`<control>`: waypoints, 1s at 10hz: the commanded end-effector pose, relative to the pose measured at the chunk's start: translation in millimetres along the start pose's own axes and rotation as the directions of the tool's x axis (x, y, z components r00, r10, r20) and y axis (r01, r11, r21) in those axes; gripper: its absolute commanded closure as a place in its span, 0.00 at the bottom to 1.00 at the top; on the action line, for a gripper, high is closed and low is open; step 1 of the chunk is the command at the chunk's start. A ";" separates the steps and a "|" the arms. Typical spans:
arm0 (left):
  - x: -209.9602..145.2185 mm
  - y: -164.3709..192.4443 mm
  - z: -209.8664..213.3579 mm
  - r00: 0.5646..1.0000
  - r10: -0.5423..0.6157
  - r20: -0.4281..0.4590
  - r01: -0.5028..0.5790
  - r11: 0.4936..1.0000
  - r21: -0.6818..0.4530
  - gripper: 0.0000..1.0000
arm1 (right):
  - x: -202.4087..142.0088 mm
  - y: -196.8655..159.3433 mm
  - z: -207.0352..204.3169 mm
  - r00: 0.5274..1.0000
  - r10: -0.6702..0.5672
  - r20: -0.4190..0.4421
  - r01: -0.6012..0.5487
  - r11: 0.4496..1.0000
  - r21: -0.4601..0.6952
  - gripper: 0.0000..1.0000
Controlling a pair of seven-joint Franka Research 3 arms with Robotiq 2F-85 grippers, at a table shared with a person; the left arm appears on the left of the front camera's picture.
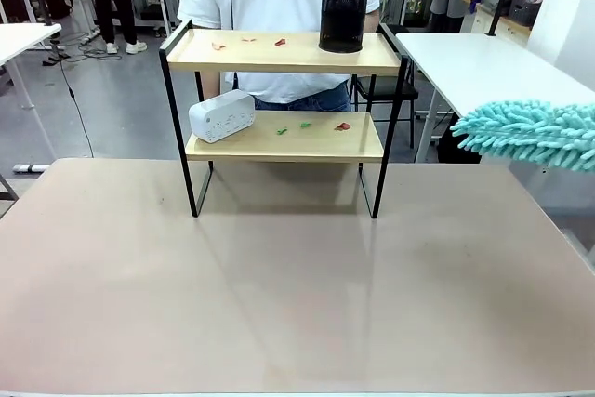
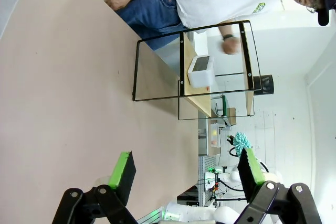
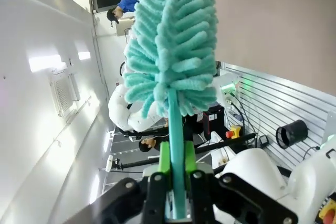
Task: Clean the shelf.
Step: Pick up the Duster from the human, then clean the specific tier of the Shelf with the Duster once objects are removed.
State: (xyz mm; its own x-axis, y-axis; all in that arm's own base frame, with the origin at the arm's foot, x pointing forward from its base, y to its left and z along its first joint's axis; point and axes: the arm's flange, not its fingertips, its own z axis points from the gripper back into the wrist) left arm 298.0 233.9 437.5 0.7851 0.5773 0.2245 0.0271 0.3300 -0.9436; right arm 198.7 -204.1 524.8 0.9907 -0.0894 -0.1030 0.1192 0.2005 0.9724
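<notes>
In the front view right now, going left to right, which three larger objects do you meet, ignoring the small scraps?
White box on the shelf, lower board → black mesh cup on its top board → teal duster.

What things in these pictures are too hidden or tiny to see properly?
1. Front view: the fluffy teal duster is cut off by the right edge, handle included.
2. Front view: the little red and green scraps on the two-tier wooden shelf with a black metal frame are too small to identify.
3. Front view: the black mesh cup hides its own inside.
4. Left wrist view: the person's hand is blurred.
</notes>
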 end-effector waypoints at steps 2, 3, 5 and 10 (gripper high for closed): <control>-0.7 -1.6 1.0 1.000 -0.009 -0.008 0.009 1.000 -0.007 0.00 | -4.1 7.1 1.3 1.000 -0.007 0.002 0.007 1.000 0.013 0.92; -0.7 -1.6 1.0 1.000 -0.009 -0.008 0.009 1.000 -0.007 0.00 | -4.1 7.1 1.3 1.000 -0.007 0.002 0.007 1.000 0.013 0.92; -0.7 -1.6 1.0 1.000 -0.009 -0.008 0.009 1.000 -0.007 0.00 | -4.1 7.1 1.3 1.000 -0.007 0.002 0.007 1.000 0.013 0.92; -0.7 -1.6 1.0 1.000 -0.009 -0.008 0.009 1.000 -0.007 0.00 | -4.1 7.1 1.3 1.000 -0.007 0.002 0.007 1.000 0.013 0.92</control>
State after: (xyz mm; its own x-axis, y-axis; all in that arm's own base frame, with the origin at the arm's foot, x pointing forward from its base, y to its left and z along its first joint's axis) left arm 298.0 233.9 437.5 0.7851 0.5773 0.2245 0.0272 0.3299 -0.9436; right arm 196.9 -203.5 527.7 0.9908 -0.0919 -0.0989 0.1160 0.2045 0.9720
